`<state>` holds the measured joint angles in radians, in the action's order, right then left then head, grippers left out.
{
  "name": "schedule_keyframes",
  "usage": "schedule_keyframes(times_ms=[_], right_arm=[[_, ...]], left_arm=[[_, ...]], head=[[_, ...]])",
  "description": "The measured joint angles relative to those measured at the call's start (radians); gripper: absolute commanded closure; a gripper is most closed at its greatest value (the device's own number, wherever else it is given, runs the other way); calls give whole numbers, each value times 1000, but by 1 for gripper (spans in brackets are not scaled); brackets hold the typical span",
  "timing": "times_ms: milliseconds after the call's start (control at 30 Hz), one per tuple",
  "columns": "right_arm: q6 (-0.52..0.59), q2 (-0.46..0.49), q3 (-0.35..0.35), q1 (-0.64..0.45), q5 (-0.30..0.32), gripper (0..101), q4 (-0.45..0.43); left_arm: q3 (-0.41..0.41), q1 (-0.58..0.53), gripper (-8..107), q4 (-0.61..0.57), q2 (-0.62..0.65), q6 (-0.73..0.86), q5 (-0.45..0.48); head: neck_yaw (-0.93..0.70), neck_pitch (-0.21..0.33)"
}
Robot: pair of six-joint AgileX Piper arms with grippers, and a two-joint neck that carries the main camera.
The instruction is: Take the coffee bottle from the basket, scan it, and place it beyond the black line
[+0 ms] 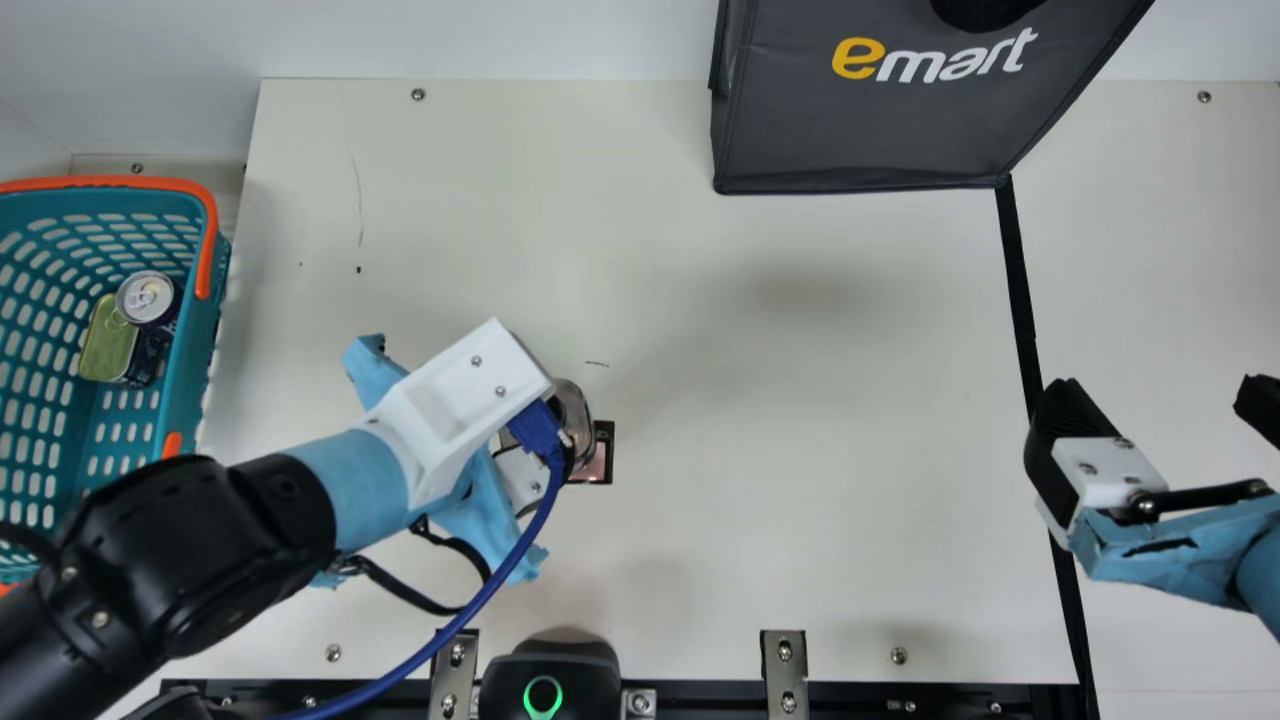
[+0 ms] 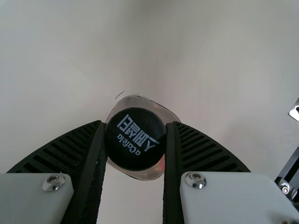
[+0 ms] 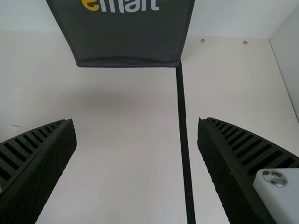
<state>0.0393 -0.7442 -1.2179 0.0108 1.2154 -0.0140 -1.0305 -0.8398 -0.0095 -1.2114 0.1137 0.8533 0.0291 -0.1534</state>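
Nearly upright, coffee bottle [image 2: 160, 110] between left fingers [image 2: 94, 170], cap [image 2: 135, 139] pointing up.

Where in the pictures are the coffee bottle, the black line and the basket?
Coffee bottle [image 2: 135, 139]: left wrist view, its black cap.
Black line [image 3: 184, 140]: right wrist view, its middle stretch.
Basket [image 1: 194, 350]: main view, its teal side wall.

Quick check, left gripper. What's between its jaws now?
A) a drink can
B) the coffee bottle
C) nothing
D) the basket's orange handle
B: in the left wrist view, the coffee bottle stands between the left gripper's jaws, one against each side of its black cap.
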Motion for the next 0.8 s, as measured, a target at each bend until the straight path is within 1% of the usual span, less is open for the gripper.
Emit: schedule_keyframes(times_ms=[400, 567, 800], right_arm=[[0, 0, 0, 0, 0, 10, 0], [0, 0, 0, 0, 0, 10, 0], [0, 0, 0, 0, 0, 10, 0]], left_arm=[[-16, 93, 89, -168, 3, 240, 47], [-20, 123, 89, -213, -5, 298, 66], [-20, 146, 89, -261, -28, 340, 77]], head=[[0, -2], [0, -2], [0, -2]])
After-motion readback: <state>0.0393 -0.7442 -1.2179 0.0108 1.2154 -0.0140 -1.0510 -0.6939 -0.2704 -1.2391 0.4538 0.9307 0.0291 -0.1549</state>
